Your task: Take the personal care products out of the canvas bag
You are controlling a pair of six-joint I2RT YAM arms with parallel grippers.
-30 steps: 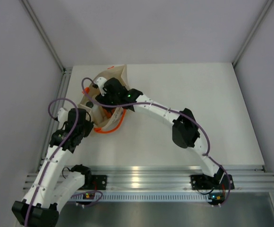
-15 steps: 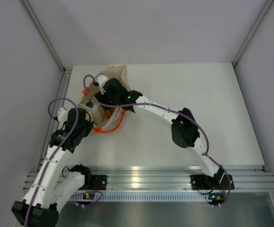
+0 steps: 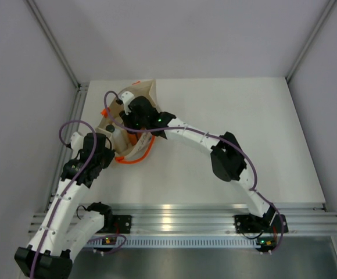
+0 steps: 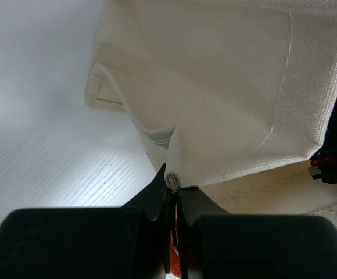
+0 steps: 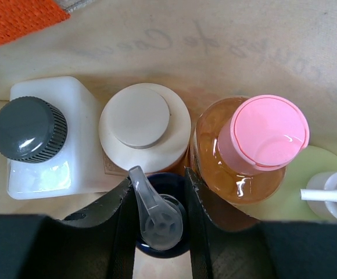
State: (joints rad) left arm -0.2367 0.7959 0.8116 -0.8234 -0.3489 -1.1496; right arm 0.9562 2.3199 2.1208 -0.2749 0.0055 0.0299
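The beige canvas bag [image 3: 144, 93] stands open at the table's far left. My left gripper [image 4: 171, 186] is shut on the canvas bag's [image 4: 226, 87] hem, holding the mouth open. My right gripper [image 5: 160, 197] is down inside the bag, shut on the dark-blue top of the pump bottle [image 5: 162, 226]. Packed around it are a white bottle with a dark cap [image 5: 29, 129], a cream squat bottle [image 5: 142, 119], a peach bottle with a pink cap [image 5: 267, 133] and a yellow-green bottle with a white cap [image 5: 331, 192]. In the top view my right gripper [image 3: 129, 118] hides part of the bottles.
One orange handle loop [image 3: 135, 158] lies on the white table [image 3: 232, 128] in front of the bag. Another orange handle [image 5: 17, 20] shows at the bag's rim. Grey walls close in on the left, back and right. An aluminium rail [image 3: 180, 218] runs along the near edge.
My right gripper has shifted slightly toward the back of the table, and its jaws have closed on the pump bottle. The left arm has not moved.
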